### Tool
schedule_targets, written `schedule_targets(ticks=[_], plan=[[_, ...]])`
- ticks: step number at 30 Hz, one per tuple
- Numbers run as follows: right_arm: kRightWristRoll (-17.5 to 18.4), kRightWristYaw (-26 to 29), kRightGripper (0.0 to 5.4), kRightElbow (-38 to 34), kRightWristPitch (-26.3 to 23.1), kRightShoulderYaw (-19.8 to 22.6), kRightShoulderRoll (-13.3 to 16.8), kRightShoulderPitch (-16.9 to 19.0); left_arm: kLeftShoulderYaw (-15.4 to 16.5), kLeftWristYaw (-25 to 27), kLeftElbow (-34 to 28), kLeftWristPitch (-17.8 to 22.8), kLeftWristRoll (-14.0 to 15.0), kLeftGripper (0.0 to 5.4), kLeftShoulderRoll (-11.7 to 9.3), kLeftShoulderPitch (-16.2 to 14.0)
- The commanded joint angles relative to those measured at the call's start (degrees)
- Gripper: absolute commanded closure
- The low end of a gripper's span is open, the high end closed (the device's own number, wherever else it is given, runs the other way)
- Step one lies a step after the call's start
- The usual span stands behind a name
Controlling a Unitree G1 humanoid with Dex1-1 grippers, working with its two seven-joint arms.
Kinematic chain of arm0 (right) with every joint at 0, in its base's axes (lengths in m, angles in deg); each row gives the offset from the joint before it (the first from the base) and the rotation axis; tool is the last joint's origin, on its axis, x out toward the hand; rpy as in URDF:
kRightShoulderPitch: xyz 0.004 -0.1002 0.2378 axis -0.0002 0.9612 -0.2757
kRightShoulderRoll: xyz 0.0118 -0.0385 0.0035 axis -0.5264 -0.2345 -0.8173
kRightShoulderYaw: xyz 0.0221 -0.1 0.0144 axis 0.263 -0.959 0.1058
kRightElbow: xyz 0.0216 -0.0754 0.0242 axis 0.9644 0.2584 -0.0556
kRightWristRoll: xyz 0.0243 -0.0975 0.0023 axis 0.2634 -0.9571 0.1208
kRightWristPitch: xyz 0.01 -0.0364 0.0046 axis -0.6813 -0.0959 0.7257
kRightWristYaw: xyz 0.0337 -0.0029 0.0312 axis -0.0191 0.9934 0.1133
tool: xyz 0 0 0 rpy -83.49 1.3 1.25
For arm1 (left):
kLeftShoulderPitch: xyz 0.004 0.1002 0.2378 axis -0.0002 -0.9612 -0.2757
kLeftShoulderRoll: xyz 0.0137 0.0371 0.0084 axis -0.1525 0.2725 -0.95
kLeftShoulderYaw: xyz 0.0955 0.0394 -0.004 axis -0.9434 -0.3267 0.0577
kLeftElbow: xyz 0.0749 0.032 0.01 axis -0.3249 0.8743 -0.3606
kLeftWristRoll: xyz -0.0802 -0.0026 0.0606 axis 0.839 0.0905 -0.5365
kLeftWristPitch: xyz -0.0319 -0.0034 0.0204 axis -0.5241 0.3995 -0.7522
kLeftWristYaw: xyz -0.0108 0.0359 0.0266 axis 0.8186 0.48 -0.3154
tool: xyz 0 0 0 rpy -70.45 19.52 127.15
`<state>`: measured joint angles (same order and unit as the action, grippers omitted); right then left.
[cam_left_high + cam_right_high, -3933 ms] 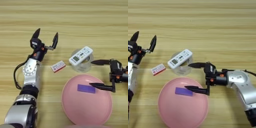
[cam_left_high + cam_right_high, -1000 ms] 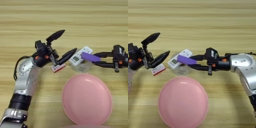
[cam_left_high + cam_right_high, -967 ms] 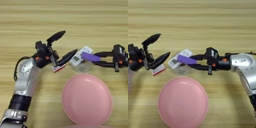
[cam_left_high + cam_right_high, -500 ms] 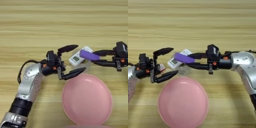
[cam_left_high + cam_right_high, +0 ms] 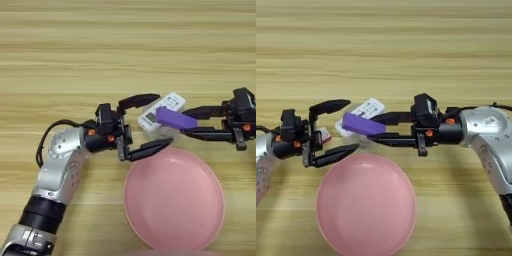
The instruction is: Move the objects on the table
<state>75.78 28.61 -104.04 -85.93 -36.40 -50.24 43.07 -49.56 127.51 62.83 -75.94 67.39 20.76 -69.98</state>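
My right gripper is shut on the small purple block and holds it above the table, just beyond the pink plate. From the left, my left gripper reaches in open. One finger is above the block's left end and the other below it, neither visibly touching. The white remote control lies just behind the block, partly hidden by it.
A small red-and-white card lies on the table behind my left gripper's wrist. A clear container seems to sit under the remote, mostly hidden. The plate's rim is close under the left gripper's lower finger.
The right gripper lifted the purple block off the plate and carried it toward the back. The left gripper left the small card and swung right until its open fingers bracket the block's end.
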Motion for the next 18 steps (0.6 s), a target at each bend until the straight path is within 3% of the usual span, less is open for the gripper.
schedule_targets(ticks=[1, 18], plan=[[0.13, 0.37, 3.97, -0.65, -0.27, -0.24, 0.31, -0.2, -0.03, 0.52, -0.99, 0.13, -0.11, 0.86, -0.11, 0.33], [0.11, 0.39, 3.97, -0.08, -0.53, -2.09, -0.54, -0.81, -0.08, 1.22, -0.67, -0.3, -0.58, 2.44, 0.03, 0.57]])
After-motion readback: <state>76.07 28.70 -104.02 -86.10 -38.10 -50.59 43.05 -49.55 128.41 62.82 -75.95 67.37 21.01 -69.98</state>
